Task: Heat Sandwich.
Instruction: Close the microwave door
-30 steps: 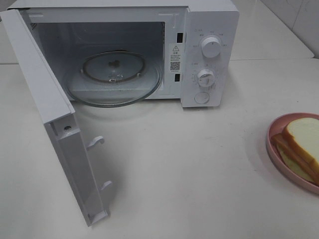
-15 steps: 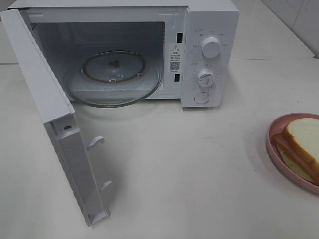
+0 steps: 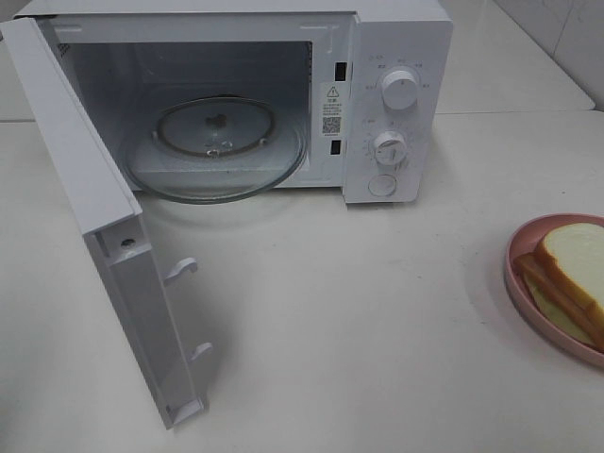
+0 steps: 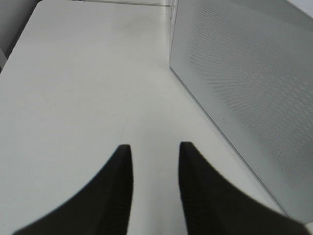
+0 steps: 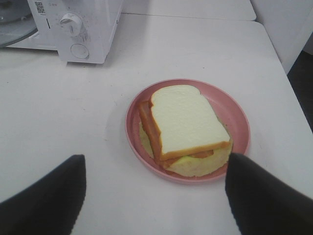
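Note:
The sandwich, white bread with a tan crust and a pinkish filling, lies on a round pink plate at the right edge of the table. In the right wrist view the sandwich sits on the plate just ahead of my right gripper, which is wide open and empty above the table. My left gripper is open and empty, low over bare table beside the outer face of the microwave door. Neither gripper shows in the exterior view.
A white microwave stands at the back, its door swung open toward the front left. A glass turntable lies inside. Two knobs and a button are on its right panel. The table's right edge is close to the plate.

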`<state>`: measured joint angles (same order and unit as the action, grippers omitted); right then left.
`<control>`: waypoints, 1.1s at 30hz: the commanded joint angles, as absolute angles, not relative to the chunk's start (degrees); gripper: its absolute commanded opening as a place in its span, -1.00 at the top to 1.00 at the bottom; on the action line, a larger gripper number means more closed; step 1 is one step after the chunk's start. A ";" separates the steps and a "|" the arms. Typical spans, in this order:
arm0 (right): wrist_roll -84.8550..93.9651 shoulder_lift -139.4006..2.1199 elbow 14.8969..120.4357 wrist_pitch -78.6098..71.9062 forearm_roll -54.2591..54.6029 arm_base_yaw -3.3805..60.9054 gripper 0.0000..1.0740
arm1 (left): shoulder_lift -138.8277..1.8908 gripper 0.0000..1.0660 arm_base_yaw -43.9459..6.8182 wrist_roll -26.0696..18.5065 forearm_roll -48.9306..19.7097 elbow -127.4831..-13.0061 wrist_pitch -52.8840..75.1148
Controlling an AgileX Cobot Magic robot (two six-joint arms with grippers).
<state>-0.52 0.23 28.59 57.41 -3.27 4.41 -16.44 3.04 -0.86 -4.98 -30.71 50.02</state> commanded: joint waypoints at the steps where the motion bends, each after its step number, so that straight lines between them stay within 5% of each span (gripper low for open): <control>1: -0.97 1.78 28.48 56.89 -3.44 3.95 -0.41 | -19.65 0.88 3.15 -0.52 -4.64 -30.94 45.26; 3: -0.97 1.78 28.48 56.89 -3.44 3.95 -0.41 | -21.31 1.00 3.15 -0.63 -4.58 -30.25 42.34; 15: -0.97 1.78 28.48 56.89 -3.44 3.95 -0.40 | -28.88 1.00 3.15 -5.04 -4.58 -18.91 10.83; 33: -0.97 1.78 28.48 56.89 -3.44 3.95 -0.40 | -45.72 1.00 3.15 -4.35 0.57 -11.86 -21.94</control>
